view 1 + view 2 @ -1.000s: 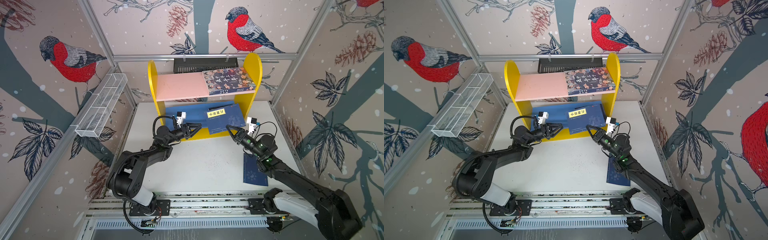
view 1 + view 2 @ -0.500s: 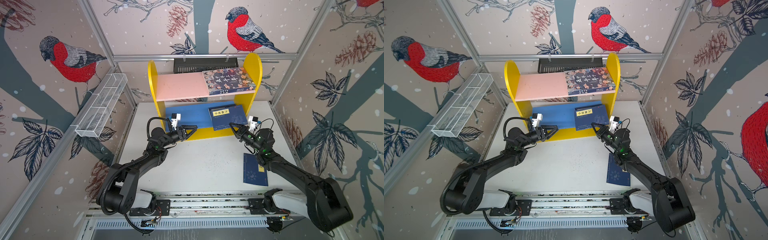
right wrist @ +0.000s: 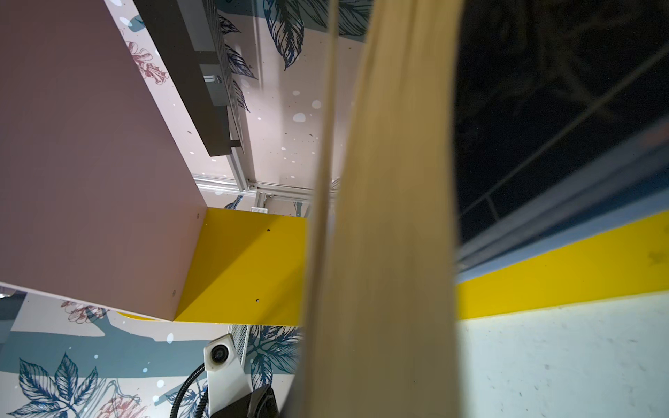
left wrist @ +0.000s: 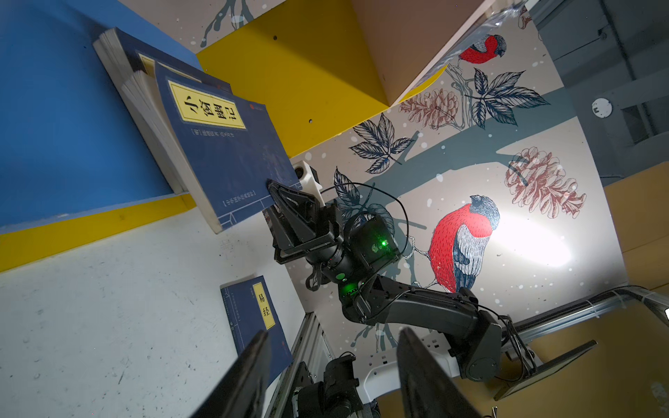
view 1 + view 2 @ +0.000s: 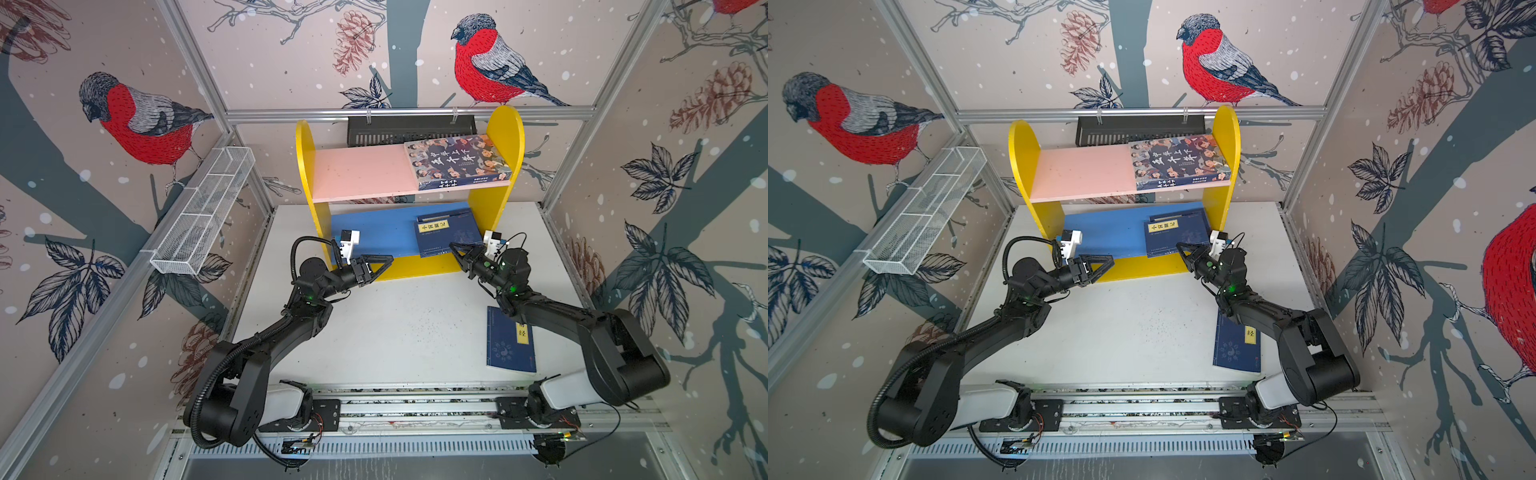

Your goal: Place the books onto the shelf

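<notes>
Pinches, with the right gripper [image 5: 454, 248], the near corner of a thin navy-blue book with a yellow title label [image 5: 440, 239], jaws closed tight on it, page edges filling the right wrist view. Has that book lying atop a stack of like navy books [image 4: 116, 43] on the blue lower board [image 5: 374, 232] of the small two-tier shelf with yellow rounded side panels [image 5: 505, 137], near end overhanging the yellow front lip. Holds the left gripper [image 5: 384, 266] spread and empty just before that lip, well apart from the stack. Has the thicker book with the colourful cartoon-people cover [image 5: 455, 162] flat on the pink upper board [image 5: 357, 172], against the right panel. Has a loose navy-blue book [image 5: 511, 345] flat on the white table [image 5: 395, 332], partly under the right arm.
</notes>
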{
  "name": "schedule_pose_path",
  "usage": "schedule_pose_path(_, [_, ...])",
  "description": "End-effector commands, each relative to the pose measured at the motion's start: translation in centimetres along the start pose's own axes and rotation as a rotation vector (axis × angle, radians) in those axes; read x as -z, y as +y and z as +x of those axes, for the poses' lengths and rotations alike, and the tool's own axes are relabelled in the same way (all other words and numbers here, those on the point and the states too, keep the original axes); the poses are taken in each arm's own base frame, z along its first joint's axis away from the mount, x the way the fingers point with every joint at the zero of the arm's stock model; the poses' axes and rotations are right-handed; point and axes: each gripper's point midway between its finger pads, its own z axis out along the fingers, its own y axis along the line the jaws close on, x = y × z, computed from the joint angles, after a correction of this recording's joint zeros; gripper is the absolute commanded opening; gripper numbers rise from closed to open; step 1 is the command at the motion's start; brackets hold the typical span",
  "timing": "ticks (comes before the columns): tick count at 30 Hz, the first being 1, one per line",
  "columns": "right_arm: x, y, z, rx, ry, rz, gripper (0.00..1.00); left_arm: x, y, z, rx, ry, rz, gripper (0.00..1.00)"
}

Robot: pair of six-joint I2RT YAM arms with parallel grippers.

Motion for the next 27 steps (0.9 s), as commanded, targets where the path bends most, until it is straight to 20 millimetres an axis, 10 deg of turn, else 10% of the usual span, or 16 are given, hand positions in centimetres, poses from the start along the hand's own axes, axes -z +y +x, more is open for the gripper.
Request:
schedule_pose_path(1, [-0.3, 2.1, -0.9, 0.009, -0.032, -0.096, 0.01, 0.2, -0.4, -0.2, -0.027, -0.016, 0.006, 0.57])
schedule_pose_path(21, [-0.8, -0.3, -2.3, -0.072, -0.072, -0.07, 0.06, 0.6, -0.4, -0.1, -0.02, -0.023, 0.004, 0.59])
schedule_pose_path(27, [-0.6, -1.4, -2.4, -0.097, -0.081, -0.041, 0.26, 0.7, -0.5, -0.1, -0.019, -0.028, 0.002, 0.6])
